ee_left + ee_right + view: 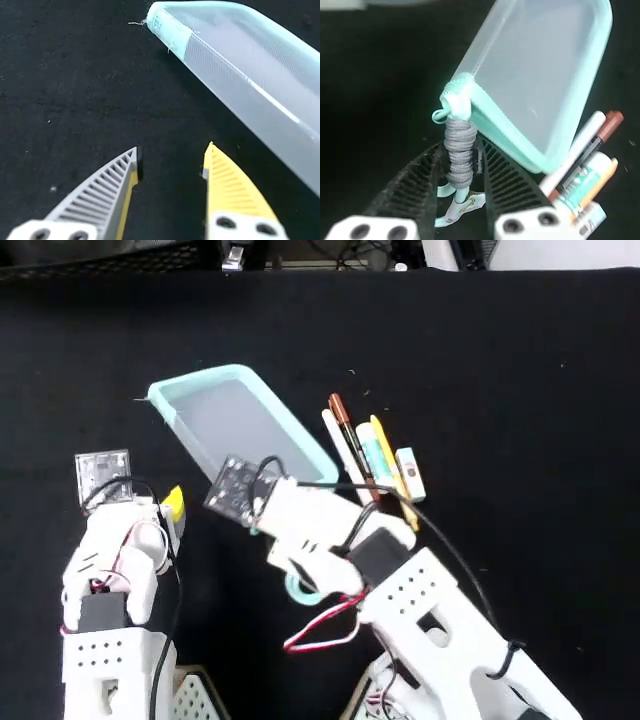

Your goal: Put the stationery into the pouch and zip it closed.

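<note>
My right end effector (461, 148) pinches the grey zip cord (459, 135) of the pouch (232, 412); my left end effector (171, 156) gapes wide. Pens (362, 452) lie at its three o'clock.

A mint pouch (240, 420) lies on the black bench (520, 360), pens (352, 445) and an eraser (410, 474) at its three o'clock, the right arm (420, 600) over its five-o'clock end.

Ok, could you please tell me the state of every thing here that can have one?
Translucent mint-green mesh pouch: lying flat, empty; cannot tell whether its zip is open.
Grey cord zip pull: clamped between the right gripper's fingers.
Stationery: pens, glue stick and eraser in a row beside the pouch, not inside.
Left gripper: fingers open, holding nothing.
Right gripper: fingers shut on the zip pull.
</note>
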Robot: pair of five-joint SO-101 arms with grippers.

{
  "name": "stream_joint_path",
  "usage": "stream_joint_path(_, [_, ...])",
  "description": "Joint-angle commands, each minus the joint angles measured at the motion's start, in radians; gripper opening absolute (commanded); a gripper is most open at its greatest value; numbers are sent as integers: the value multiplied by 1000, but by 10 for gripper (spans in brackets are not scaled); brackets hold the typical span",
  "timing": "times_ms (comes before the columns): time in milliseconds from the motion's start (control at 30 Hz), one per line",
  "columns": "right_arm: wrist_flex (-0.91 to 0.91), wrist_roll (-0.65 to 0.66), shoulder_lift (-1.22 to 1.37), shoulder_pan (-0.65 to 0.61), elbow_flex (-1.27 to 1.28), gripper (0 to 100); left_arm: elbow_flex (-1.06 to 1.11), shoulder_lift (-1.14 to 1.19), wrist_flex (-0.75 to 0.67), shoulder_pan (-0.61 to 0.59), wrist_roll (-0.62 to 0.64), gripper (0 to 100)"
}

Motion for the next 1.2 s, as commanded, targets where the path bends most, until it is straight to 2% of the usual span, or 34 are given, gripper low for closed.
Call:
stream_joint_path(0, [-32,-3,2,52,-4,12,-110,-12,61,71,3,224])
stream_joint_path(200, [-176,-54,-22,49,27,13,-111,-12,58,199,6,226])
stream_joint_path(367, [-209,-54,-87,-5,74,13,-38,-5,-84,203,8,226])
stream_joint_path(500, [-37,-37,-191,-11,-50,13,15,-14,-137,148,9,226])
stream_joint_path(567, [110,15,-202,-14,-154,13,-19,-14,-133,114,12,227])
stream_joint_path(633, [226,51,-193,-15,-245,13,-74,-14,-133,87,66,227])
stream_joint_path(733, [319,89,-157,-15,-311,13,-196,-14,-41,93,138,227])
stream_joint_path(800, [339,107,-130,-15,-312,13,-265,-12,51,147,146,227])
stream_joint_path(900, [298,107,-93,-11,-278,13,-300,-12,135,246,144,228])
stream_joint_path(1000, [173,104,-73,-14,-194,13,-275,-12,140,311,143,228])
stream_joint_path(1067, [80,103,-73,-14,-116,12,-231,-12,107,314,143,228])
stream_joint_path(1167, [-9,103,-77,-15,5,12,-101,-6,-23,272,141,228])
